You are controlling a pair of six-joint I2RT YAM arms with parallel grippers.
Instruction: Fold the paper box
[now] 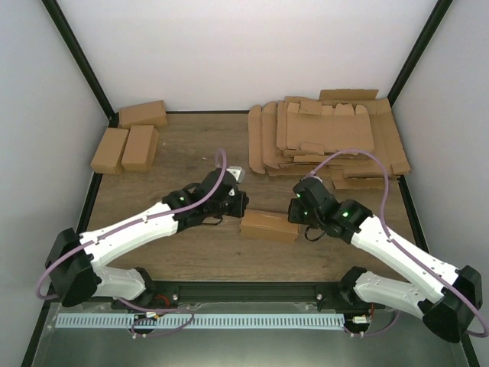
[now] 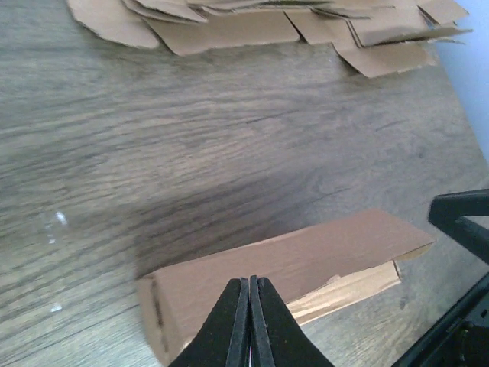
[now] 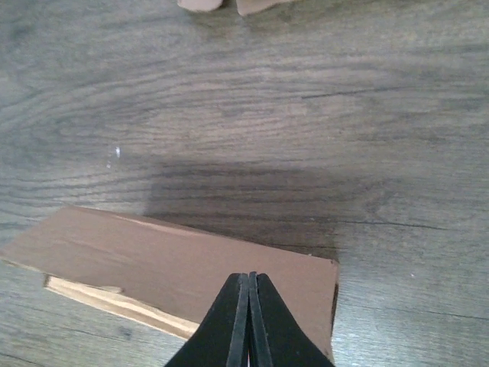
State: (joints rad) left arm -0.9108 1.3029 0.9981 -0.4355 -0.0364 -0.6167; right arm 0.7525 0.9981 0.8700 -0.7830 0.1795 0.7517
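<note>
Now, paper box [image 1: 269, 225]: folded into a brick, lying mid-bench [image 1: 191, 153], between the two arms.
Long axis: runs left-right, slightly skewed, one end toward each arm.
Left fingers [image 2: 241, 306]: pressed fully together, gripping nothing, tips over the box's left part at its near long edge.
Right fingers [image 3: 240, 302]: same, closed and empty, tips over the right end.
Contact: can't tell if tips touch the top or hover.
Nearer arm: about equal.
Near seam: pale strip showing, probably not fully tucked; next push likely goes there.
</note>
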